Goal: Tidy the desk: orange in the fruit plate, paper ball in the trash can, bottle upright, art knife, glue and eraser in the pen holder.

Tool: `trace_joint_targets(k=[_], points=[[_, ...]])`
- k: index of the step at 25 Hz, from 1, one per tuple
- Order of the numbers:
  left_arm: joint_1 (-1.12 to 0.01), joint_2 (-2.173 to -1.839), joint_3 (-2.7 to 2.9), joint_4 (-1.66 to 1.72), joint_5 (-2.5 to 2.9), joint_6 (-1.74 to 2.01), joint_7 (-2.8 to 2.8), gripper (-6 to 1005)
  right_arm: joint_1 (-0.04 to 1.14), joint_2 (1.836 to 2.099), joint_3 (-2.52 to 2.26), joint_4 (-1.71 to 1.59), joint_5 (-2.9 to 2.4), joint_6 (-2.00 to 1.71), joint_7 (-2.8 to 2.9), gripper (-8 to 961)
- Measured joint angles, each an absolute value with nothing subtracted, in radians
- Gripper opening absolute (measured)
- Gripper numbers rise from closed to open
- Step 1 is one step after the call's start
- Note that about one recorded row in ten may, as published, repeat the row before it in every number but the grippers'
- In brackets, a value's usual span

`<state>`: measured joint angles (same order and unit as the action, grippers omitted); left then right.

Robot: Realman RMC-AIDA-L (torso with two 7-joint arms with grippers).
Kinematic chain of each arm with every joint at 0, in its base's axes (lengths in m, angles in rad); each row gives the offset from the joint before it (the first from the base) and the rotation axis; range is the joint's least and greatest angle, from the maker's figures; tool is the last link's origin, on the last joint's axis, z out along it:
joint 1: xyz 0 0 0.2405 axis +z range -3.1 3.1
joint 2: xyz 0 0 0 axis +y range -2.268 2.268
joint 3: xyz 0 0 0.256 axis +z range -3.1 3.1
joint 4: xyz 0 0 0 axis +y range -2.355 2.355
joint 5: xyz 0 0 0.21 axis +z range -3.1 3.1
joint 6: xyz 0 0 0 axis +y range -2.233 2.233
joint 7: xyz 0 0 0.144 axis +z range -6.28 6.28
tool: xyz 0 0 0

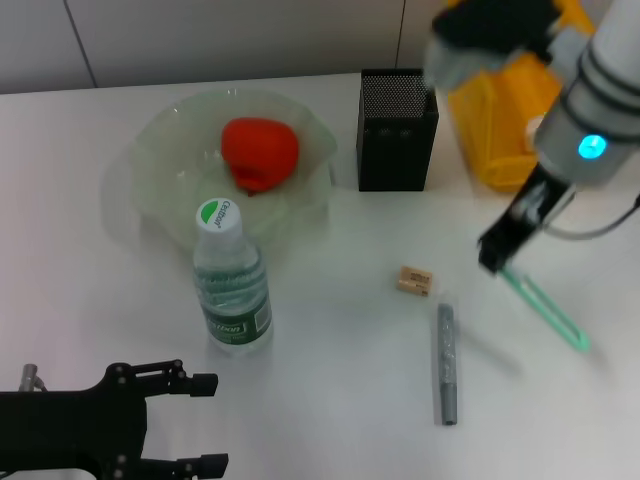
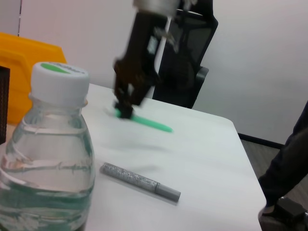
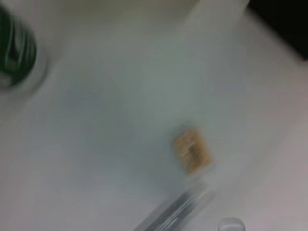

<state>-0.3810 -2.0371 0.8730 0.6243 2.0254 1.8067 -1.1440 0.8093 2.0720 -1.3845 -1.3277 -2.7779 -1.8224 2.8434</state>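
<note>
Now the right tool is pinching just the end of the art knife above the table, so the knife might be slipping out and falling while going to the pen holder.

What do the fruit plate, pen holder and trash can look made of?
Fruit plate: pale-green translucent glass or clear plastic, glossy; the desk shows through its wavy rim.
Pen holder: black metal mesh, matte; fine perforations show on the inner wall.
Trash can: bright yellow plastic by its look, smooth and opaque, partly hidden behind the right arm.
</note>
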Motion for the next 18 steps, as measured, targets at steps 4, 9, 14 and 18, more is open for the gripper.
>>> trace_joint_targets(k=[4, 9, 14, 18], points=[[-0.381, -2.039, 0.871, 0.625, 2.023, 1.806, -1.143, 815, 0.799, 2.067, -1.255, -1.461, -2.790, -1.781, 2.769, 176], [-0.380, -2.045, 0.859, 0.627, 2.022, 1.795, -1.143, 815, 0.762, 2.072, -1.200, -1.560, -2.781, -1.594, 2.703, 177], [-0.379, -2.048, 0.847, 0.624, 2.020, 1.783, -1.143, 815, 0.738, 2.075, -1.206, -1.582, -2.720, -1.437, 2.653, 177], [-0.379, -2.052, 0.837, 0.624, 2.020, 1.774, -1.143, 815, 0.711, 2.078, -1.211, -1.573, -2.627, -1.312, 2.579, 176]])
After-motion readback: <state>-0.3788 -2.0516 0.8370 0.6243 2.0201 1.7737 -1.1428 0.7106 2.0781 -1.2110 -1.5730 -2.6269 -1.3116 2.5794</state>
